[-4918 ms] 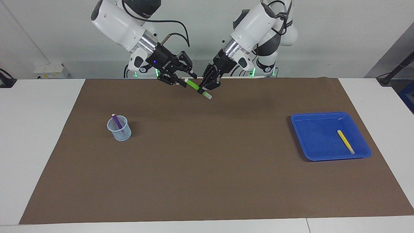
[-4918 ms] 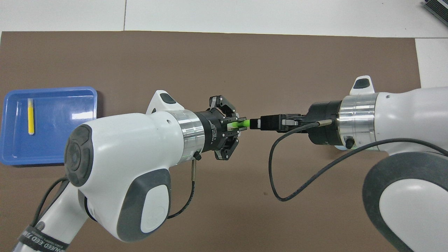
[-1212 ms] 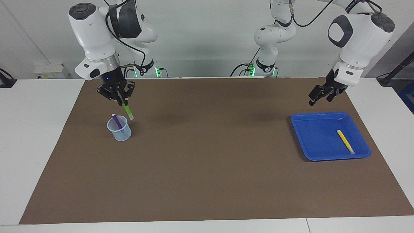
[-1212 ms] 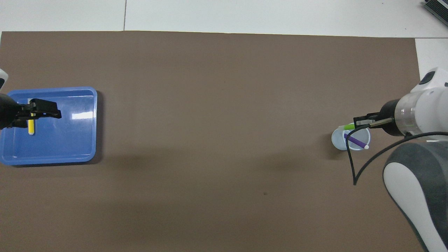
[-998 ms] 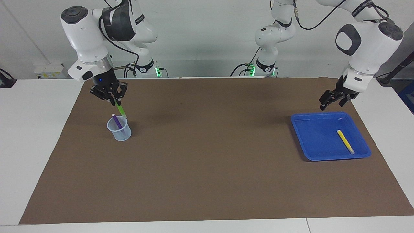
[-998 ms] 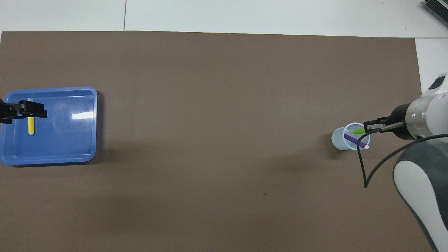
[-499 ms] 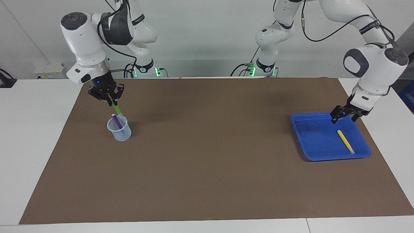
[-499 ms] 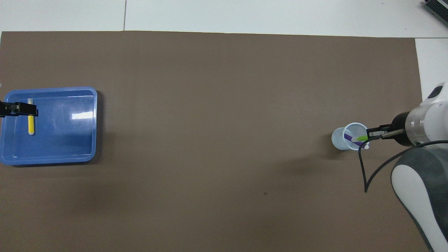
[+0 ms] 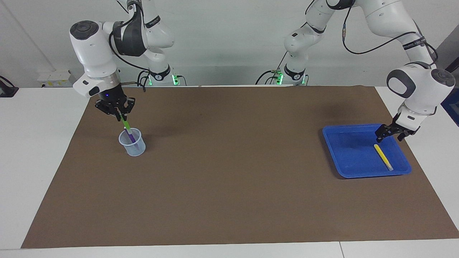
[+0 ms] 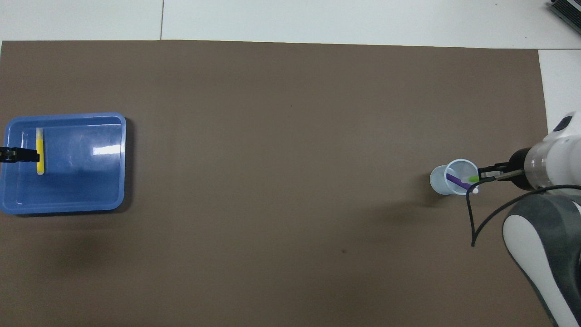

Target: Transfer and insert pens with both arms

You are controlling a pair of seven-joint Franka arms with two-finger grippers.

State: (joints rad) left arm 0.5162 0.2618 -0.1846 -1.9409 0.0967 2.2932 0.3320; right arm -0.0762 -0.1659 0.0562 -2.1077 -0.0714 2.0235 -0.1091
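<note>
Purple pen (image 9: 131, 137): already in the cup (image 9: 133, 147), leaning.
Green pen (image 9: 125, 124): my right gripper (image 9: 118, 115) is clamped on its top, over the cup; the lower end has entered the mouth, not yet let go.
Yellow pen (image 9: 383, 157): lying in the tray (image 9: 344, 163), untouched.
Left gripper (image 9: 390, 134): spread wide, empty, just over the yellow pen's end.
Left to do: drop green, then pick up, hand over and insert yellow.

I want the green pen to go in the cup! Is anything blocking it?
Nothing visible blocks it. The right end effector holds the green pen with its lower end inside the cup. The purple pen inside leaves room.
</note>
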